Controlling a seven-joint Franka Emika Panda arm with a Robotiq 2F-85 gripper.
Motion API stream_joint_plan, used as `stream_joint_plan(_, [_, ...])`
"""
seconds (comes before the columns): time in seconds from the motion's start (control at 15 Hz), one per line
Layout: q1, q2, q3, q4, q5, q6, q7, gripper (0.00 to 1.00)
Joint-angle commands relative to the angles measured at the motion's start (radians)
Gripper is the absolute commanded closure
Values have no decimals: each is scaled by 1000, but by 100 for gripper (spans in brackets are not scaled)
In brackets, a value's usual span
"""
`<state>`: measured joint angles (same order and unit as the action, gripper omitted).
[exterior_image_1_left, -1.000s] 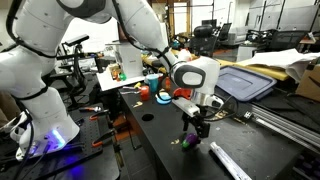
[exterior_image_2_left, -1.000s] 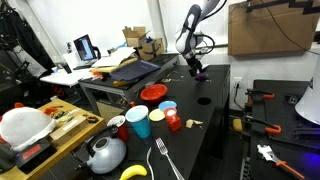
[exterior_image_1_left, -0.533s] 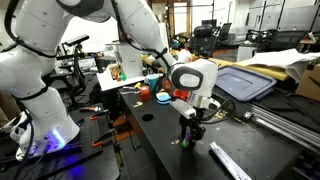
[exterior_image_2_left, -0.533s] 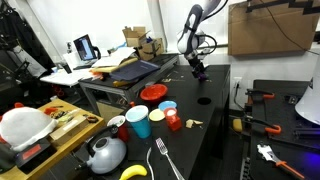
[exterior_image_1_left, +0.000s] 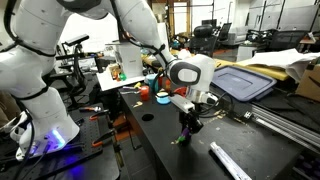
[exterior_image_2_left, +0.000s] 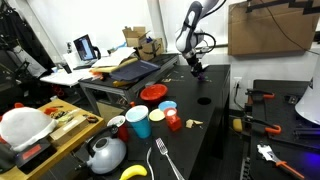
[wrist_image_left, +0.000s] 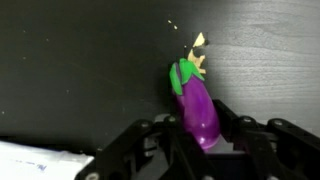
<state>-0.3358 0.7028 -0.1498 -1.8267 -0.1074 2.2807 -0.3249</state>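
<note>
Black table (wrist_image_left: 80, 60) lies under me. My fingers (wrist_image_left: 230, 130) pinch the purple plastic eggplant (wrist_image_left: 197, 105) at its fat end. Its long axis points away from my wrist, green cap farthest. Beyond, a white flat strip (exterior_image_1_left: 228, 160) lies well apart.

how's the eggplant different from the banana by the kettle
The eggplant is purple with a green cap; the banana is yellow. The eggplant is clamped in the gripper, while the banana lies free beside the kettle. The eggplant shows whole in the wrist view; the banana is partly cut off by the frame edge. Both are small, elongated produce items.
</note>
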Motion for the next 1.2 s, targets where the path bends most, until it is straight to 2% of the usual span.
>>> stream_joint_plan(0.0, [40,-92,21,-74,-11,9,4,87])
stream_joint_plan(0.8, [131,-213,219,-98,90,-18,-116,87])
stream_joint_plan(1.13, [167,-256,273,-128,145,-34,-154,87])
